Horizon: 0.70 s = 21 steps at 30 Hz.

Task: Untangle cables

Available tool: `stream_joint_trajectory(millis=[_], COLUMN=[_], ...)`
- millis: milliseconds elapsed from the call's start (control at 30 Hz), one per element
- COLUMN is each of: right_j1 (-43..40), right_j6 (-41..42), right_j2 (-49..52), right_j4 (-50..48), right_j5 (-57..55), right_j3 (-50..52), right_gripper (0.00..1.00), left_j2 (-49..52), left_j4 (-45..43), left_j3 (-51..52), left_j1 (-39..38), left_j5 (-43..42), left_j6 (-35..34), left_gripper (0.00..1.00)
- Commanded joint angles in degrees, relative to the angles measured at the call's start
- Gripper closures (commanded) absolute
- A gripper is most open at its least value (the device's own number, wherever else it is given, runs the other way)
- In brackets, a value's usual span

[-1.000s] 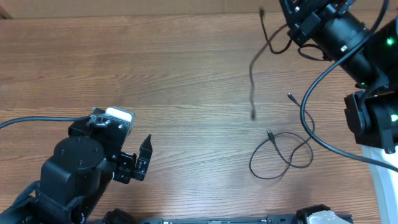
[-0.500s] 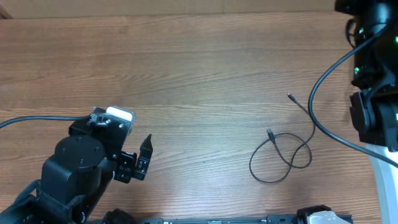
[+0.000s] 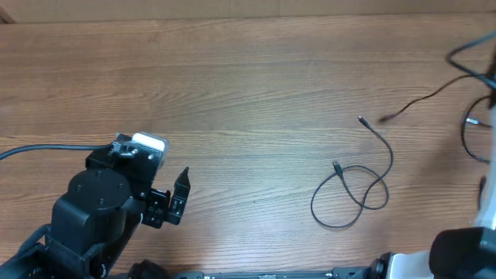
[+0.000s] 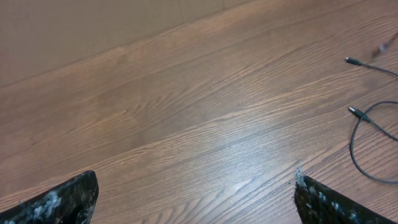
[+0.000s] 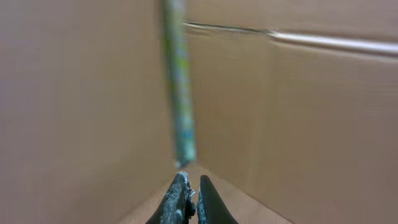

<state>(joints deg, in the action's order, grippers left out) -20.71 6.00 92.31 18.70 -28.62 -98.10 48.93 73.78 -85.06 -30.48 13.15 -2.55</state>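
The wooden counter (image 3: 232, 93) is filling the overhead view. The left arm (image 3: 97, 209) is sitting big and black at the near-left corner, and a blurred part of the right arm (image 3: 465, 252) is showing at the near-right corner.

The left hand (image 3: 177, 195) is hovering just off its arm, spread wide. In its own camera the two fingertips (image 4: 59, 199) are sitting at opposite bottom corners with bare wood between them, gripping nothing.

The right hand (image 5: 190, 196) is pointing at a cardboard wall (image 5: 311, 124) with its fingers pinched nearly together. A blurred strip (image 5: 177, 81) is rising just above the tips, a gap between the cardboard walls behind.

Now the cables. The looped cable (image 3: 313, 208) is lying flat in the right half of the counter, toward the near edge, crossing over itself more than once. One plug (image 3: 335, 166) is resting just above the loop. The other plug (image 3: 360, 119) is lying further toward the far edge, at the end of a curving tail.

A second cable (image 3: 418, 102) — smeared by motion — is streaking in from the right edge. Its free end is passing near that far plug, apart from it.
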Motion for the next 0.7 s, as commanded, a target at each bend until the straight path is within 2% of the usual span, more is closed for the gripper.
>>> stream_joint_trajectory(millis=[0, 100, 233, 267, 300, 333, 367, 500, 667], right_j1=[-8.5, -17.4, -22.3, -22.6, -22.9, -22.9, -22.9, -22.5, -21.2], right_j6=[9.5, 17.0, 18.2, 18.3, 18.2, 18.2, 18.2, 18.2, 18.0], right_j2=[0.7, 4.5, 10.8, 11.7, 13.8, 14.7, 15.4, 16.3, 16.3], right_j4=[3.4, 9.2, 15.6, 16.7, 19.1, 20.2, 21.2, 23.3, 28.4], right_j5=[10.8, 24.0, 32.7, 32.9, 33.7, 34.0, 34.4, 37.7, 48.2], right_j3=[-0.7, -0.6, -0.6, -0.6, -0.6, -0.6, -0.6, -0.6, -0.6], right_gripper=[0.96, 0.96, 0.96, 0.92, 0.48, 0.21, 0.02, 0.0, 0.0], left_j2=[0.1, 0.1, 0.1, 0.1, 0.1, 0.1, 0.1, 0.1, 0.1], left_j4=[0.0, 0.0, 0.0, -0.1, 0.0, -0.1, -0.1, 0.0, 0.0], left_j3=[-0.5, -0.5, -0.5, -0.5, -0.5, -0.5, -0.5, -0.5, -0.5], left_j1=[0.2, 0.2, 0.2, 0.2, 0.2, 0.2, 0.2, 0.2, 0.2], left_j5=[0.8, 0.8, 0.8, 0.8, 0.8, 0.8, 0.8, 0.8, 0.8], left_j6=[0.9, 0.9, 0.9, 0.9, 0.9, 0.9, 0.9, 0.9, 0.9], left_gripper=[0.0, 0.0, 0.0, 0.0, 0.0, 0.0, 0.0, 0.0, 0.0])
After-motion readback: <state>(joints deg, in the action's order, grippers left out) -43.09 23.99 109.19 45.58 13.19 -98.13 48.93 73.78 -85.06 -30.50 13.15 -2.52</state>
